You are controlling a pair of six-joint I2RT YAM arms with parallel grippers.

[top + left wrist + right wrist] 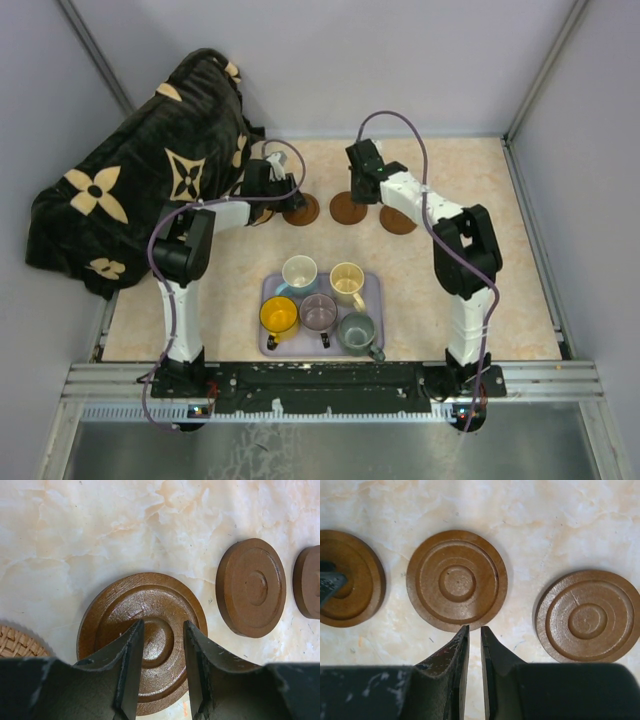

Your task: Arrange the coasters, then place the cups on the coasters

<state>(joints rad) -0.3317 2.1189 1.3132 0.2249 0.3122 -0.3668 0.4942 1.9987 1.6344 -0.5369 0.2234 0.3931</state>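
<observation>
Three dark brown coasters lie in a row at the back: left (302, 211), middle (348, 208), right (398, 220). My left gripper (163, 625) hangs open just over the left coaster (150, 597), with nothing between its fingers. A woven tan coaster (15, 642) peeks in beside it. My right gripper (474, 628) sits just short of the middle coaster (456, 580), jaws a narrow slit apart and holding nothing. The cups stand on the lavender tray (373, 290): white-blue (299, 272), cream (347, 282), yellow (279, 315), mauve (319, 312) and grey-green (357, 332).
A black blanket with tan flower prints (140, 170) fills the back left corner, close to the left arm. Grey walls close in the table on three sides. The tray lies between the two arm bases at the near edge.
</observation>
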